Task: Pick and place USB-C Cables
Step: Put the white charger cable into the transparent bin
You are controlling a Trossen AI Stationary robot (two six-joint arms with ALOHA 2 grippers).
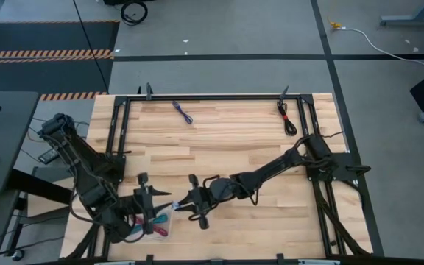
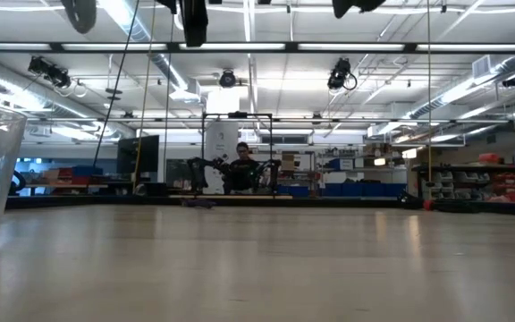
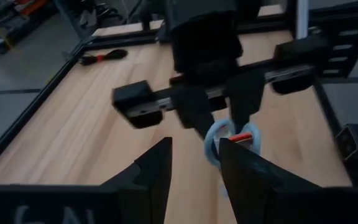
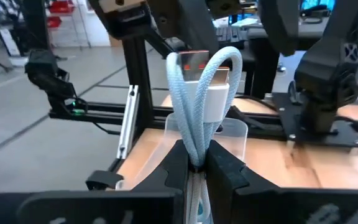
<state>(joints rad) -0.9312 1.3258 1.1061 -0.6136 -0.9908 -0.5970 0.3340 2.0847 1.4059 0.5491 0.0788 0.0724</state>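
Right gripper [image 4: 196,163] clamped on looped light blue braided USB-C cable [image 4: 199,87], lower centre of high view, just above clear plastic cup [image 4: 235,134]. Left gripper [image 3: 194,168] fingers apart, beside it at lower left. Purple cable [image 1: 182,112] and black-and-red cable [image 1: 288,118] lying along upper edge of light wooden table [image 1: 219,140].
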